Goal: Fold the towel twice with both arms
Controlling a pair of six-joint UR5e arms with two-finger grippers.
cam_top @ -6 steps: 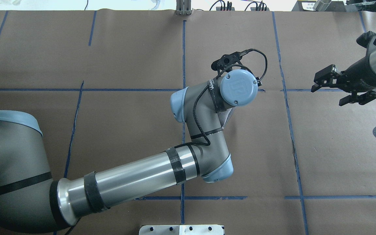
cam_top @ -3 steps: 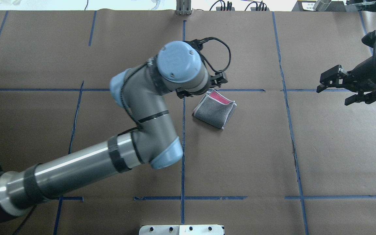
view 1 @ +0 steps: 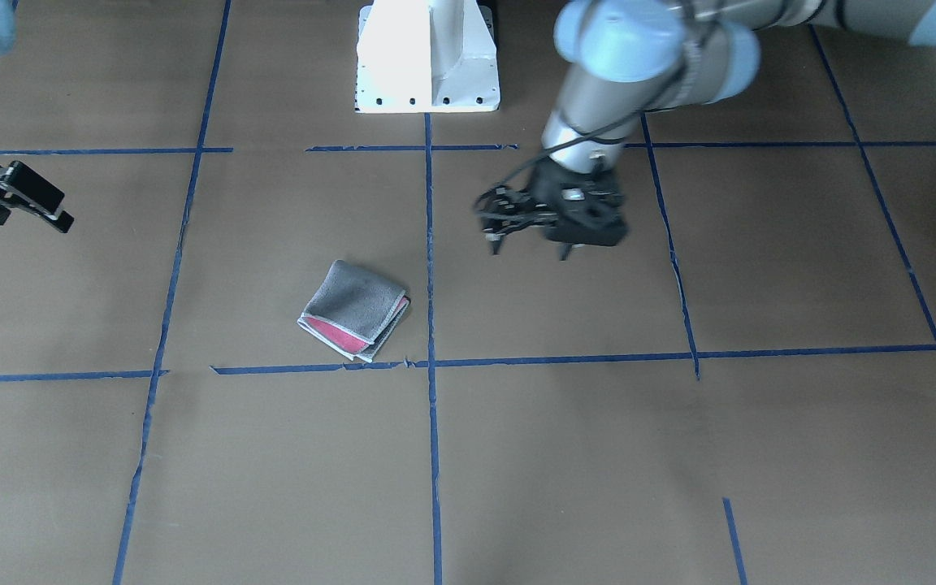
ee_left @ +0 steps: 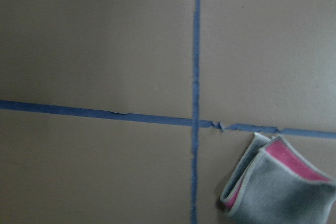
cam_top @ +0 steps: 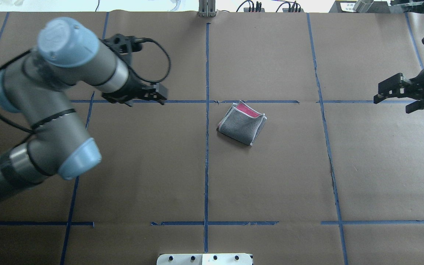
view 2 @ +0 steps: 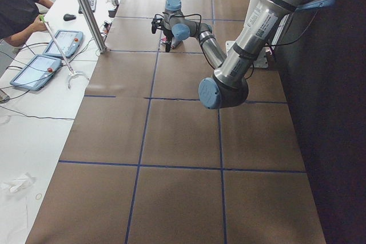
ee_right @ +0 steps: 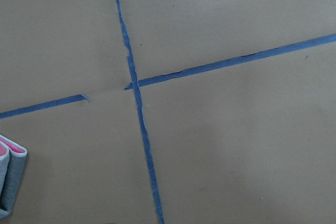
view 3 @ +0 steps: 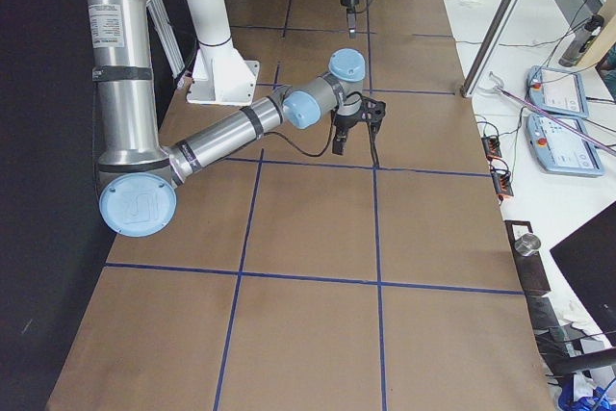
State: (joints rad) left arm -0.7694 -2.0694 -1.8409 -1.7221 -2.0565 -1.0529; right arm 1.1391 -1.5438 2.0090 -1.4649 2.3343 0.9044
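Observation:
The towel [cam_top: 242,123] lies folded small on the brown table, grey face up, with a pink strip and whitish hem showing at its far edge. It also shows in the front view [view 1: 352,309], the left wrist view [ee_left: 281,184] and at the edge of the right wrist view [ee_right: 7,177]. My left gripper [cam_top: 142,96] is open and empty, well to the left of the towel and above the table; it also shows in the front view [view 1: 529,244]. My right gripper [cam_top: 394,103] is open and empty, far to the right of the towel.
Blue tape lines [cam_top: 207,147] divide the brown paper table cover into squares. The white pedestal base [view 1: 427,57] stands at the robot's edge. Tablets [view 2: 40,70] and an operator sit beside the table on the far side.
My left arm has swung left, away from the towel, uncovering it. The towel lies folded where it was released. My right gripper has drifted a little further right.

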